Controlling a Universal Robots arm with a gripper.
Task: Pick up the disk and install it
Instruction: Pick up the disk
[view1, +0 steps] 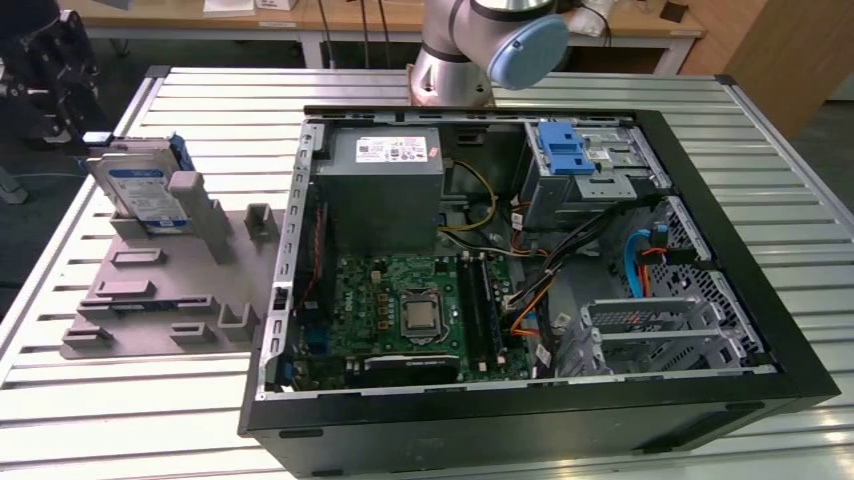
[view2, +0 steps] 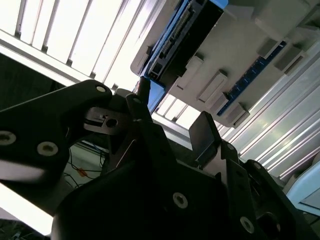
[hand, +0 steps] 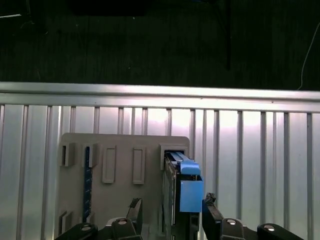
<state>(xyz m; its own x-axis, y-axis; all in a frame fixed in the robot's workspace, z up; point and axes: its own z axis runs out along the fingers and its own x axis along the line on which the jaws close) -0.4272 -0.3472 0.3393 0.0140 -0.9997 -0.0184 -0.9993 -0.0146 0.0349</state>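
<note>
Claw: the gripper (hand: 172, 219) is seen in the first wrist view with its jaws spread apart, and nothing is clamped in it.
Fingers: one dark fingertip (hand: 134, 209) is placed to each side of the disk's thin upper edge.
Disk: the disk (hand: 183, 192) is stood on edge in a slot of the grey holder (hand: 120, 150), which is laid on the slatted metal table (hand: 250, 150). It is judged not yet lifted.
Direction from the claw: the disk is found straight ahead of the claw, between the two fingers but close to the right one in the first wrist view, with its blue-framed edge nearest the fingertips.
Long axis: the upper edge is run across the closing line of the fingers, so the two broad faces are turned toward the pads.
Contact: a gap is seen on one side. On the other side it cannot be told whether the blue frame is touched.
Second wrist view: the same blue edge is shown just beyond the fingertips.
Arm: only one arm is fitted, and its claw is already brought to the disk.
Stage: the work is judged to stand at the grasp, lined up but not closed.
Case: the open computer case (view1: 534, 250) is set well apart from the claw's place at the holder, toward the exterior view's right.
</note>
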